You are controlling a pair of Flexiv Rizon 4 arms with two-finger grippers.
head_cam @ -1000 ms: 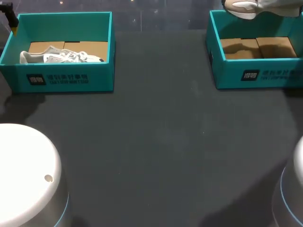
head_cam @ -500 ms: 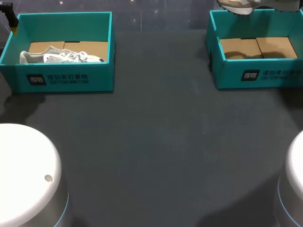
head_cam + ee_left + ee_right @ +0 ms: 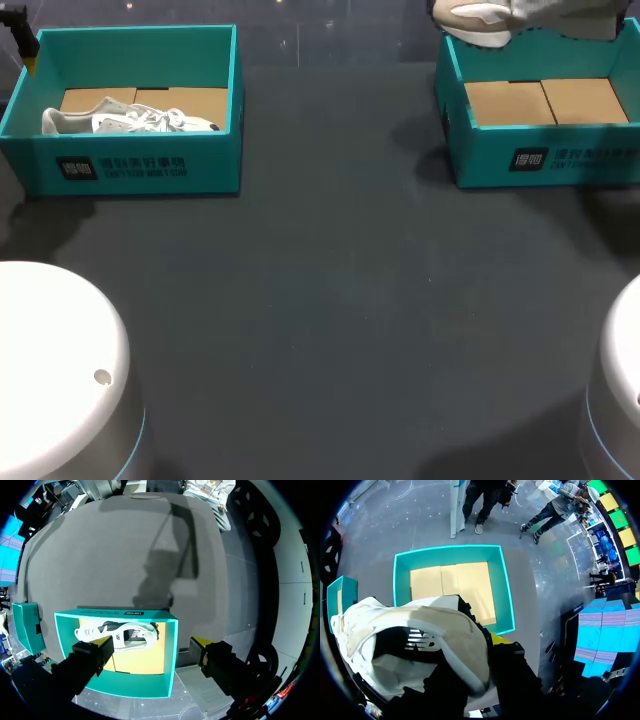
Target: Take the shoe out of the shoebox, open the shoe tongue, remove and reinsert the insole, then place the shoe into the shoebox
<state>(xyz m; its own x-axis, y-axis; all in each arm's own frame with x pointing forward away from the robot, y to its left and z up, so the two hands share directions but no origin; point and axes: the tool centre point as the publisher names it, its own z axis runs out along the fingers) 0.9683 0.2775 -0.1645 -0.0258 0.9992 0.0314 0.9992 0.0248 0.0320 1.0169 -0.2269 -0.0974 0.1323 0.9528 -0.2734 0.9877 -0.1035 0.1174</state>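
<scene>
on a dark table, the right gripper is grasping a pale lifted shoe and holding it in the air over the far left corner of the right shoebox, clear of its rim. in the right wrist view the shoe is filling the space just ahead of the claw, with one yellow fingertip showing against its side while the other is lying hidden beneath the upper. the teal box below it is showing only its brown cardboard floor. well apart, at the table's other side, the left shoebox is holding a second shoe, white and grey, which is standing on its sole along the box's front wall, laces showing. the left gripper is hanging above the outer side of that box with its claw released, the two yellow-tipped fingers standing wide apart and touching neither the shoe nor the box walls. the rounded white base of the left arm and that of the right arm are sitting at the table's near corners.
</scene>
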